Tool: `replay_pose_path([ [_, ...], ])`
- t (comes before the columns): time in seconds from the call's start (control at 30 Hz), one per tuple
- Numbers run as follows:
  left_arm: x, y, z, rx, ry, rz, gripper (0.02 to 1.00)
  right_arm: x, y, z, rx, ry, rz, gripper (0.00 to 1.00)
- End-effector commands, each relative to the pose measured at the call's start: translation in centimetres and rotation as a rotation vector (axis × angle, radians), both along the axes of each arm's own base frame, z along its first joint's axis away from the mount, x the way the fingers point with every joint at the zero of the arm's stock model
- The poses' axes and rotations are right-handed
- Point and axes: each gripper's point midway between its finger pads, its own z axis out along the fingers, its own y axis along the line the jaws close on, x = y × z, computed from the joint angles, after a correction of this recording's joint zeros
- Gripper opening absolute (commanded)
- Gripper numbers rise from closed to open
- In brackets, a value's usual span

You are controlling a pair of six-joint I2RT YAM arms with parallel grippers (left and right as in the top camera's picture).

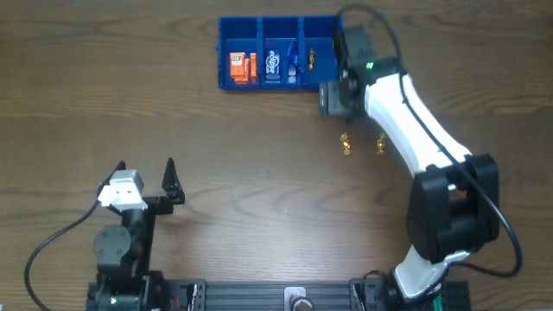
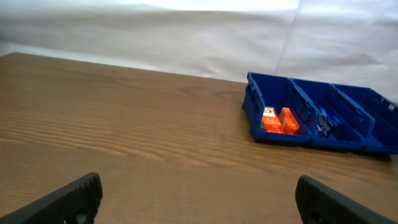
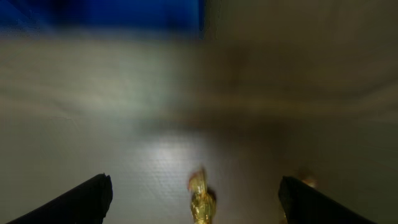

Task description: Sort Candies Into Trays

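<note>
Up at 12 o'clock on the wooden table [image 1: 216, 130] sits the blue tray [image 1: 223, 52], a row of three compartments. Its 9 o'clock compartment holds orange candies [image 1: 243, 67], the middle one blue candies [image 1: 278, 65], and the 3 o'clock one a small gold piece [image 1: 311, 59]. From the left wrist view the tray [image 2: 252, 102] stands well off across the table, with the orange candies [image 2: 278, 121] in its nearest compartment and the blue candies [image 2: 326, 122] in the next.

Two more sweets lie loose on the table at 6 o'clock from the tray's right end: the left gold candy [image 1: 346, 144] and, near it toward 3 o'clock, the right gold candy [image 1: 379, 143].

The right gripper [image 1: 335, 102] hangs at about 1 o'clock from the table's middle, just below the tray's right end. In its own wrist view the right gripper [image 3: 194, 183] is spread wide and grasps nothing; the left gold candy [image 3: 200, 200] lies on the wood between the two fingers, touching neither, and the right gold candy [image 3: 306, 182] lies just beside one finger.

The left gripper [image 1: 145, 168] rests at 9 o'clock, well apart from every candy. Its claw [image 2: 198, 186] is released, fingers splayed over bare wood.
</note>
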Motion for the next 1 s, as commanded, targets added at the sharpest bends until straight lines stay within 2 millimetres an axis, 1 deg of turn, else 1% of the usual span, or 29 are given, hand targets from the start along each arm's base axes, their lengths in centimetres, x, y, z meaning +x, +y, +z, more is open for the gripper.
replay_pose_path([
  [0.03, -0.1, 0.3, -1.8, 0.010, 0.051, 0.014, 0.998, -3.7, -0.6, -5.0, 0.051, 0.114, -0.028, 0.882],
  [0.1, -0.1, 0.3, -1.8, 0.011, 0.051, 0.014, 0.998, -4.4, -0.8, -5.7, 0.045, 0.131, -0.028, 0.882],
  [0.3, -0.1, 0.3, -1.8, 0.010, 0.051, 0.014, 0.998, -4.7, -0.7, -6.0, 0.042, 0.139, -0.024, 0.851],
  [0.4, -0.1, 0.3, -1.8, 0.010, 0.051, 0.014, 0.998, -5.2, -0.8, -6.8, 0.043, 0.140, -0.024, 0.840],
  [0.47, -0.1, 0.3, -1.8, 0.011, 0.051, 0.014, 0.996, -5.5, -0.9, -7.0, 0.041, 0.149, -0.027, 0.794],
  [0.53, -0.1, 0.3, -1.8, 0.010, 0.051, 0.014, 0.998, -5.5, -0.9, -7.1, 0.042, 0.150, -0.032, 0.698],
  [0.67, -0.1, 0.3, -1.8, 0.011, 0.051, 0.014, 0.996, -5.5, -0.7, -7.1, 0.042, 0.149, -0.026, 0.575],
  [0.77, -0.1, 0.3, -1.8, 0.011, 0.051, 0.014, 0.998, -5.6, -0.7, -7.4, 0.040, 0.156, -0.027, 0.439],
  [0.87, -0.1, 0.3, -1.8, 0.010, 0.051, 0.014, 0.998, -5.6, -0.7, -7.4, 0.040, 0.158, -0.030, 0.329],
  [0.9, -0.1, 0.3, -1.8, 0.011, 0.051, 0.014, 0.998, -5.6, -0.7, -7.4, 0.041, 0.156, -0.030, 0.299],
  [1.0, -0.1, 0.3, -1.8, 0.011, 0.051, 0.014, 0.996, -5.4, -0.6, -7.4, 0.044, 0.148, -0.029, 0.255],
])
